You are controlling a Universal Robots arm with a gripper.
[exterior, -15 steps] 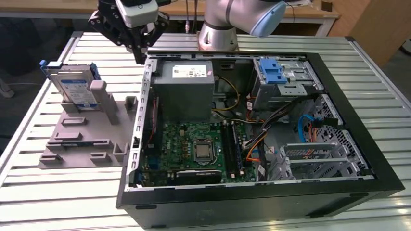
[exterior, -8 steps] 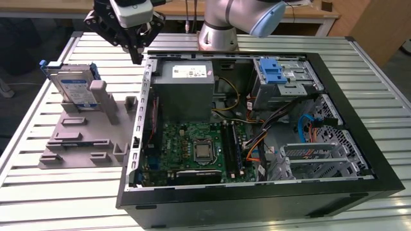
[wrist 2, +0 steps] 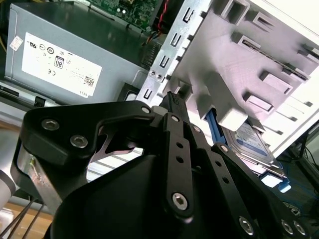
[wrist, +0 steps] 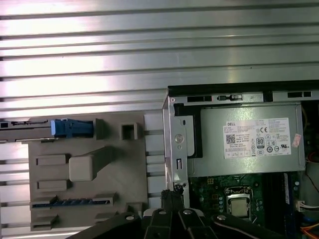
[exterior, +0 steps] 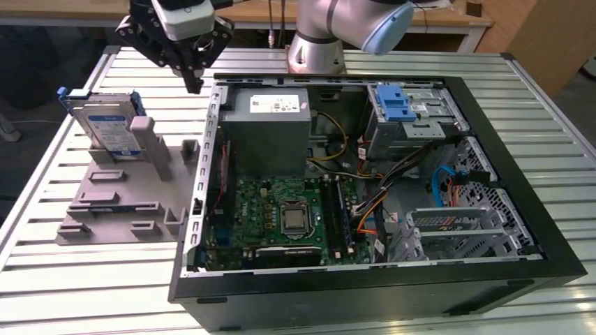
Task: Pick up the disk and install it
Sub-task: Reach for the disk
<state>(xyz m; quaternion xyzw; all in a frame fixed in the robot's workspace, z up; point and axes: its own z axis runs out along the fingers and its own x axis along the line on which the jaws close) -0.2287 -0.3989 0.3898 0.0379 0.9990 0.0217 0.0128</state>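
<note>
a big table point(exterior: 84, 279) of silver slats is seen under everything. an open black computer case point(exterior: 373, 296) is laid on it, below the jaws and out to the exterior view's right of them. inside the case a grey metal box point(exterior: 270, 136) with a white sticker is found close under the jaws, and a green board point(exterior: 279, 209) is seen past the box, further from the jaws. a flat grey holder point(exterior: 121, 202) is laid on the table beside the case, lower than the jaws and to the exterior view's left of them. the disk point(exterior: 107, 129) is stood on its edge in a slot at one end of this holder. it is found well apart from the jaws, to the exterior view's left of them, and it is not touched. in the first wrist view the disk point(wrist: 72, 127) is seen from its thin edge, with blue plastic at one end. the black gripper point(exterior: 194, 85) is held in the air by the case's side wall, between the holder and the grey box. its jaws are pressed together, and nothing is held between them. a small blue latch point(exterior: 396, 105) is seen in the case, far to the exterior view's right of the jaws.
</note>
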